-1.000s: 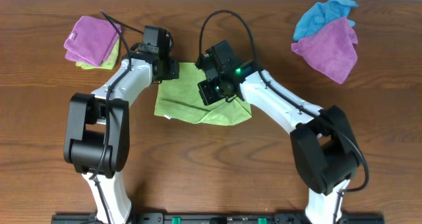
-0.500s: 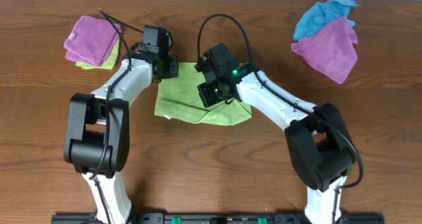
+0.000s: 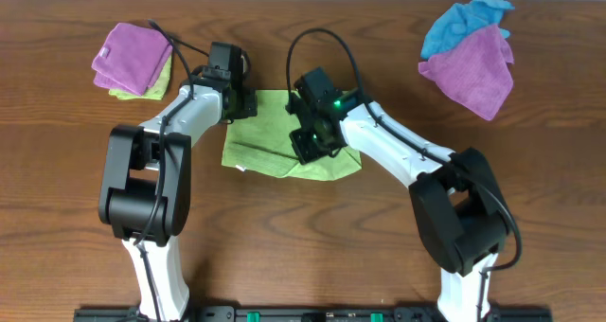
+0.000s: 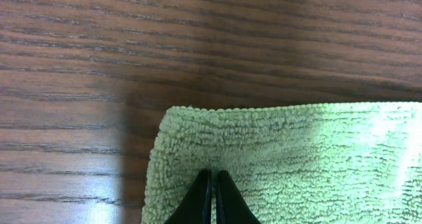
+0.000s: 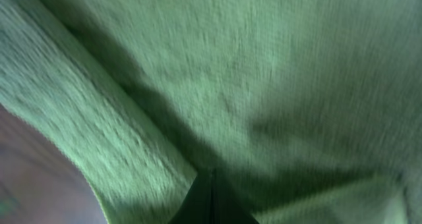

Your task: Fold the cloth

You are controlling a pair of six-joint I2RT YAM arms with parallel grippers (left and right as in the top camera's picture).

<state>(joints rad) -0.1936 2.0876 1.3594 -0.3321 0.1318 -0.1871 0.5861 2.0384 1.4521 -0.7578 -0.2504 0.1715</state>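
A dark wooden table (image 3: 57, 189) fills the overhead view, with two white-and-black arms reaching from the 6 o'clock edge toward its middle. The left arm (image 3: 180, 123) angles toward 1 o'clock, and the right arm (image 3: 407, 156) toward 10 o'clock.

Between them, just beyond the table's centre, lies the cloth (image 3: 260, 147), lime green and spread on the wood. It is wider than it is deep. Its long axis runs from 9 to 3 o'clock, dipping slightly toward 4, and its 4 o'clock corner is rumpled into a doubled flap.

At 2 o'clock a purple cloth (image 3: 473, 71) lies heaped, touching a blue cloth (image 3: 459, 21) behind it. At 10 o'clock a second purple cloth (image 3: 133, 52) sits folded on a green cloth (image 3: 156, 83), well apart from the work.

The left gripper (image 3: 246, 104) is at the cloth's 11 o'clock corner. Its wrist camera shows the fingers (image 4: 198, 201) clenched together, tips down on the pile (image 4: 297, 165) just inside that corner. Whether any fabric is nipped cannot be told.

The right gripper (image 3: 311, 144) is over the cloth's middle. Its fingers (image 5: 212, 197) are likewise clenched, tips a little above green fabric (image 5: 264, 85) beside a raised ridge, in a blurred view.
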